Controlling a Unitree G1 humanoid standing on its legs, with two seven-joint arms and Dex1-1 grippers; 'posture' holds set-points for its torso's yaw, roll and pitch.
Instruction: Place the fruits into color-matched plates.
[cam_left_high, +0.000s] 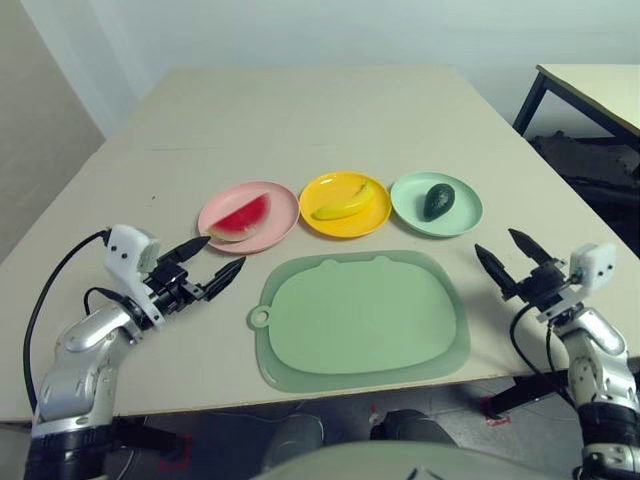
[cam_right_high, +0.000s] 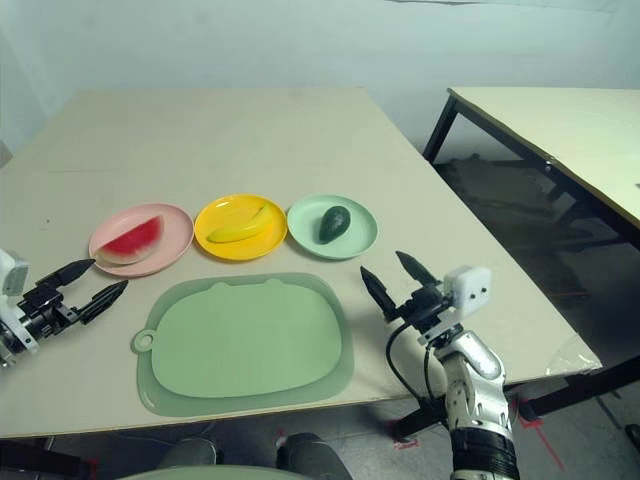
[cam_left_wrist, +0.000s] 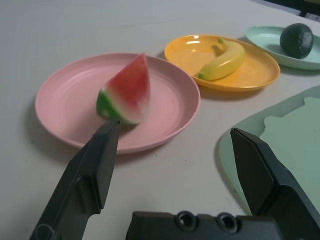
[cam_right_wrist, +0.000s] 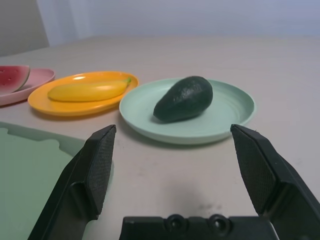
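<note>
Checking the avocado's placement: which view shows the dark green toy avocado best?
The right wrist view: the dark green toy avocado looms large, lying inside the mint green plastic plate. Both eye views show it small; the left wrist view catches it at the edge.

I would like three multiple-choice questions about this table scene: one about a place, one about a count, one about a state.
1. Where does the avocado lie?
A. on the cutting mat
B. in the mint green plate
C. in the pink plate

2. How many plates hold a fruit?
A. one
B. two
C. three

3. How are the two grippers?
A. both open and empty
B. both shut on fruit
C. the left one holds the banana

Answers: 1 B, the dark fruit sits in that plate. 2 C, watermelon, banana and avocado each fill one. 3 A, the left gripper and right gripper show spread fingers with nothing between.
</note>
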